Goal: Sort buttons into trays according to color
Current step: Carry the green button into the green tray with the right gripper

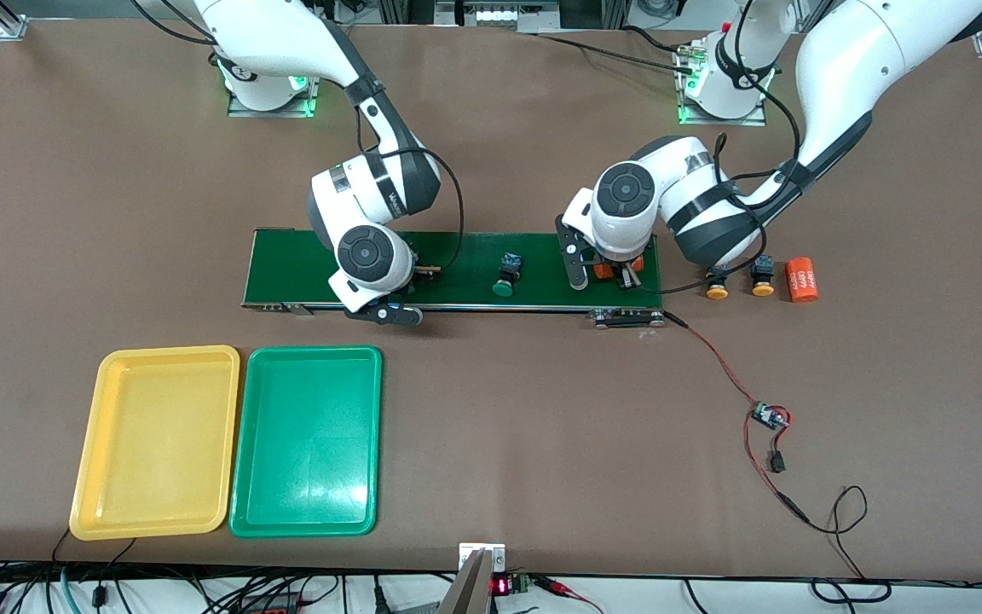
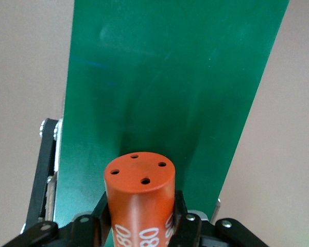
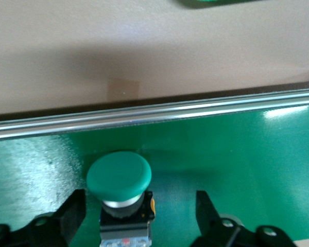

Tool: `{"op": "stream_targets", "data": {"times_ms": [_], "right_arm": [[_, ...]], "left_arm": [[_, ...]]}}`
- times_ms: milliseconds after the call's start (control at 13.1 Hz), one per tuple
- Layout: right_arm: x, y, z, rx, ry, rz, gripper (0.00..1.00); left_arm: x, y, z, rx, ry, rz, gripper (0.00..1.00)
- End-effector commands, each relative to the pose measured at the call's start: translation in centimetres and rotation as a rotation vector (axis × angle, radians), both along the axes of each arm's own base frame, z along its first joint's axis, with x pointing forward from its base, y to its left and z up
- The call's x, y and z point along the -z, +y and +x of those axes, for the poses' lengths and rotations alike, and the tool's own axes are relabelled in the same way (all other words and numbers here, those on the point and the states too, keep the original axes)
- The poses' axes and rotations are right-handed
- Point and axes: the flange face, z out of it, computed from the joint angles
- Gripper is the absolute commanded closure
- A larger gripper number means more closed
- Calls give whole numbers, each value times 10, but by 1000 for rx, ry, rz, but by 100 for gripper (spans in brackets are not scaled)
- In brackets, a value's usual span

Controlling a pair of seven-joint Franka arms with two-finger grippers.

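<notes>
At the belt's (image 1: pixel 457 271) lower-left end, the right hand (image 3: pixel 139 211) straddles a green button (image 3: pixel 119 180) unclenched and off-centre, so closing may tip it, while the left hand (image 2: pixel 139 226) grasps an orange cylinder (image 2: pixel 140 198) at right-centre.

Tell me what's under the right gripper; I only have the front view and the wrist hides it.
Observer: A green button stands on the belt between the right gripper's open fingers, not yet gripped.
Operator: And what is the left gripper doing?
Observer: The left gripper is shut on an orange cylinder over the belt.
Operator: Is there anything on the belt ahead of it?
Observer: In the left wrist view, the stretch of belt ahead of the cylinder is bare.
</notes>
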Motion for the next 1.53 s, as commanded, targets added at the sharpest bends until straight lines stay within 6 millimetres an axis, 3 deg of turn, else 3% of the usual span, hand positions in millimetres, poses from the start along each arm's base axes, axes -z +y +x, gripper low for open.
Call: {"op": "stream_targets", "data": {"times_ms": [0, 229, 458, 610, 763, 915, 1144, 1296, 1449], "right_arm": [[-7, 0, -4, 58, -2, 2, 69], [-10, 1, -3, 78, -6, -2, 80], [-22, -7, 8, 100, -29, 4, 85], [-48, -30, 40, 118, -106, -7, 85], [-74, -56, 72, 127, -186, -29, 87], [-85, -87, 96, 169, -226, -28, 87], [-100, -112, 132, 194, -287, -15, 87], [-89, -126, 151, 210, -318, -18, 86], [-75, -146, 164, 193, -339, -17, 86]], "left_arm": [[3, 1, 4, 17, -11, 5, 0], [-25, 15, 16, -27, -37, 74, 0], [-63, 38, 50, -177, -47, 148, 0], [-86, 54, 73, -326, -64, 171, 0], [-106, 89, 92, -526, -43, 216, 0], [-122, 127, 114, -618, -52, 210, 0], [-123, 183, 139, -727, -59, 221, 0], [-122, 214, 148, -853, 10, 206, 0], [-104, 263, 147, -1030, 118, 211, 0]]}}
